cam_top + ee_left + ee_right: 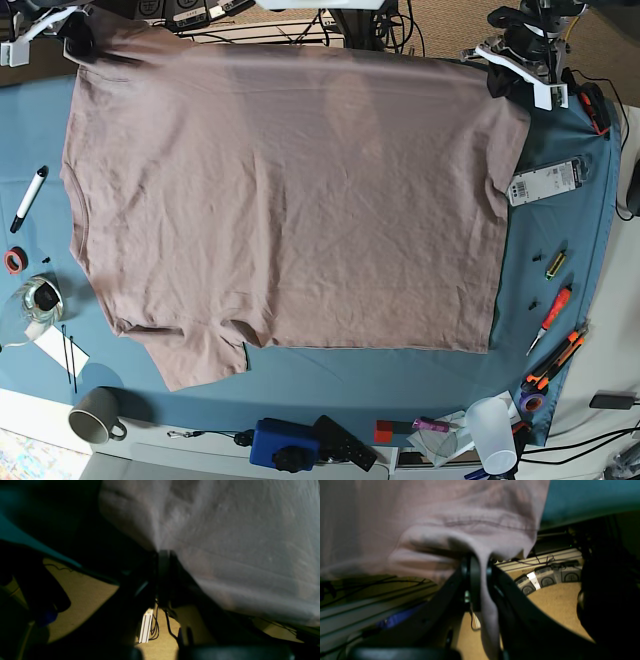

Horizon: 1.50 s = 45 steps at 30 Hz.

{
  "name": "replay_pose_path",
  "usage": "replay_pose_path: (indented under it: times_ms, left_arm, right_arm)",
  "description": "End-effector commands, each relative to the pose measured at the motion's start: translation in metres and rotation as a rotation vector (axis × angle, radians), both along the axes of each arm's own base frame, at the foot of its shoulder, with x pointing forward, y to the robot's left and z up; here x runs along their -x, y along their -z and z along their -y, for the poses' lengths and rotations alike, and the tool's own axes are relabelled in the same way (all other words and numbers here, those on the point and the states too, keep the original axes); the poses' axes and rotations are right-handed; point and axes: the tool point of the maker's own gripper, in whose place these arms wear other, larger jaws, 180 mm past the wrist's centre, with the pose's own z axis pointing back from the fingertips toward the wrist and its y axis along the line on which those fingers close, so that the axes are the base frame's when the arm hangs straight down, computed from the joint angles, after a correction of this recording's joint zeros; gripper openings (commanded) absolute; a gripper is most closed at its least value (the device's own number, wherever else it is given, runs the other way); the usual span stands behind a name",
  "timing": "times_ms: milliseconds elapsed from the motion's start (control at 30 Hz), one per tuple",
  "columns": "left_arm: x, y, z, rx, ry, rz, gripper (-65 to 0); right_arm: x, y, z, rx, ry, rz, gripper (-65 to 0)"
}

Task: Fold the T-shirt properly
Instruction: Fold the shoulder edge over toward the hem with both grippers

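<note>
The dusty-pink T-shirt (290, 200) lies with its near part on the blue table cloth (580, 210), its far edge held up in the air between my grippers. One sleeve (195, 355) sticks out at the near left. My right gripper (80, 42) is at the shirt's far left corner. In the right wrist view it (480, 560) is shut on a fold of the shirt (460, 530) near a stitched hem. My left gripper (503, 78) is at the far right corner. In the left wrist view it (163, 555) is shut on the shirt's edge (237, 542).
Left of the shirt lie a marker (28, 198), a red tape ring (14, 261) and a glass (38, 297). A mug (95, 414), a blue box (283, 443) and a plastic cup (493, 432) stand along the front. A label pack (545, 182) and screwdrivers (552, 315) lie at the right.
</note>
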Motion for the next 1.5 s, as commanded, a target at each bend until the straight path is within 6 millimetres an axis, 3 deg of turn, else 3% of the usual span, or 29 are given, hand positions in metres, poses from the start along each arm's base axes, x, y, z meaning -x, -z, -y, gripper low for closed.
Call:
replay_pose_path:
  times_ms: [0,300,567,733,967,1233,1467]
  left_arm:
    - [-0.003,-0.008,-0.005,-0.011,-0.01,0.029,-65.0]
    - [-0.017,-0.019,-0.006,-0.006,-0.041,0.082,-65.0]
    - [-0.031,-0.027,-0.009,-0.021,-0.045,0.136,-65.0]
    - [-0.051,-0.035,-0.011,-0.038,-0.042,0.19,-65.0]
    - [-0.061,-0.04,-0.015,-0.052,-0.05,0.234,-65.0]
    - [-0.093,-0.022,-0.005,-0.091,0.049,0.243,-65.0]
    - [-0.135,-0.046,0.001,-0.121,0.083,0.358,-65.0]
  right_arm:
    - [-0.007,-0.01,0.006,0.027,0.0,0.037,-65.0]
    - [-0.043,-0.014,0.018,0.101,0.021,0.129,-65.0]
    - [-0.063,-0.018,0.031,0.175,0.036,0.174,-65.0]
    - [-0.083,-0.008,0.024,0.188,-0.007,0.145,-65.0]
    - [-0.117,-0.001,0.019,0.244,-0.022,0.159,-65.0]
    - [-0.152,-0.001,0.011,0.3,-0.054,0.2,-65.0]
    - [-0.18,0.003,0.004,0.384,-0.076,0.209,-65.0]
